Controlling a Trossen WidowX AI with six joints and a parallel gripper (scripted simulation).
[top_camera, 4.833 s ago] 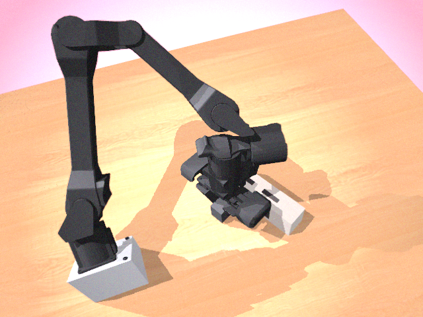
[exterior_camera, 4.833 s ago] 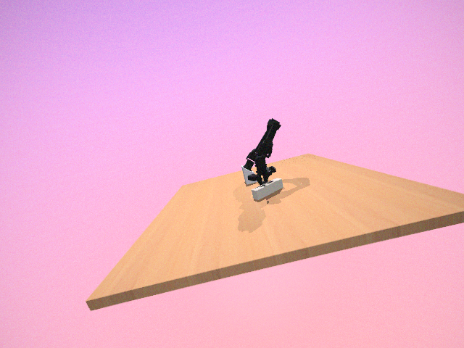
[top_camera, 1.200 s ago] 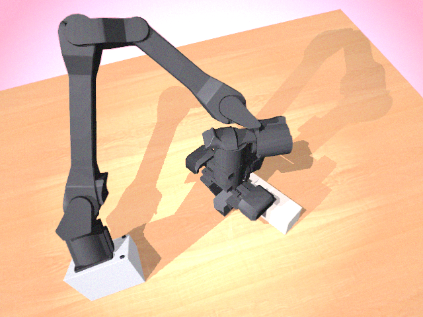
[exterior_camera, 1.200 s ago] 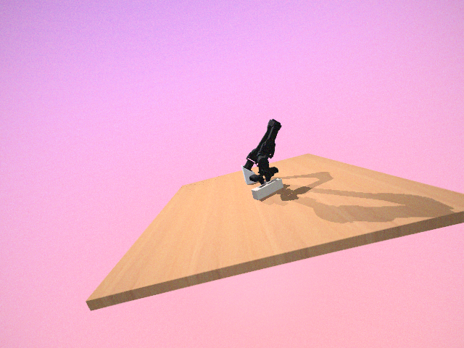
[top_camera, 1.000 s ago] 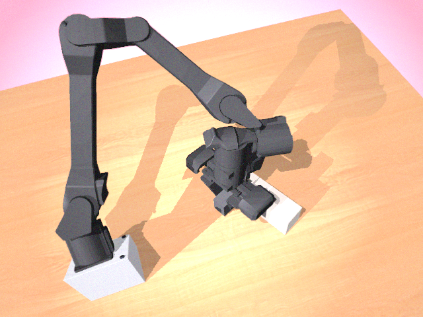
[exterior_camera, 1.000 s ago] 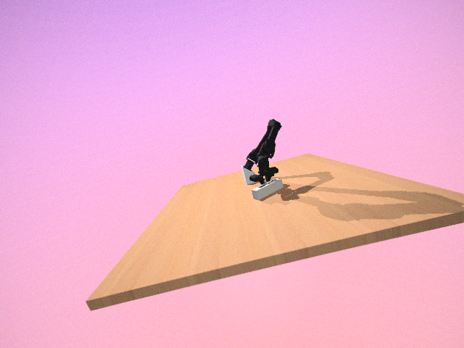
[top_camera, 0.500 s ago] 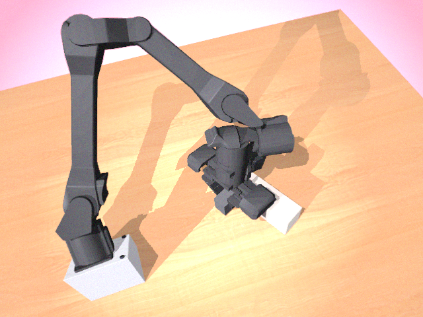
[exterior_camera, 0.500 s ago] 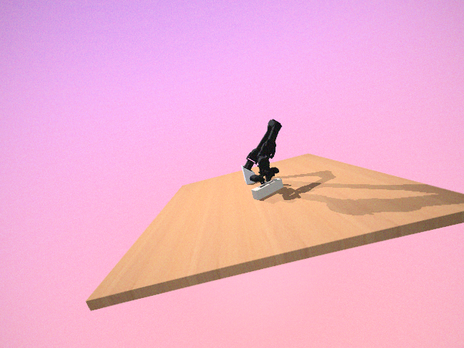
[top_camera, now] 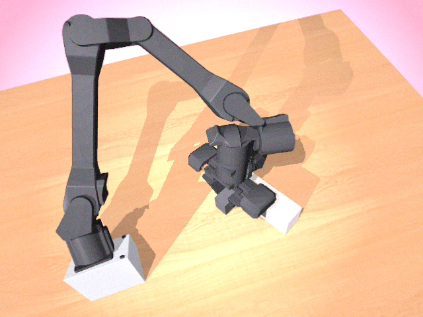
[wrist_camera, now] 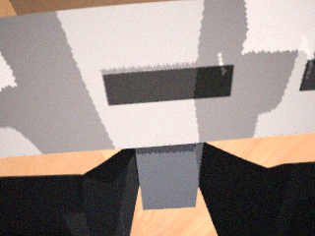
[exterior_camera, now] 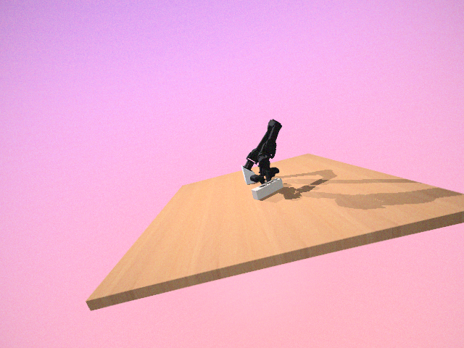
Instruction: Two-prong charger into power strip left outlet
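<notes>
The white power strip (top_camera: 288, 212) (exterior_camera: 265, 191) (wrist_camera: 148, 41) lies on the table, partly under the gripper in the top view. In the wrist view its top face spans the upper part, with a long dark outlet recess (wrist_camera: 167, 85) near the middle and part of another at the right edge. My gripper (top_camera: 235, 191) (wrist_camera: 164, 145) is shut on the charger (wrist_camera: 169, 182), a grey-blue block between the black fingers. In the wrist view the charger appears just below the strip's near edge and below the middle recess. The prongs are hidden. The top and exterior views do not show the charger clearly.
The wooden table (top_camera: 205, 273) (exterior_camera: 194, 232) bears the arm's white base block (top_camera: 109, 279) (exterior_camera: 247, 175), left of the strip in the top view. Arm shadows cross the table and the strip's top.
</notes>
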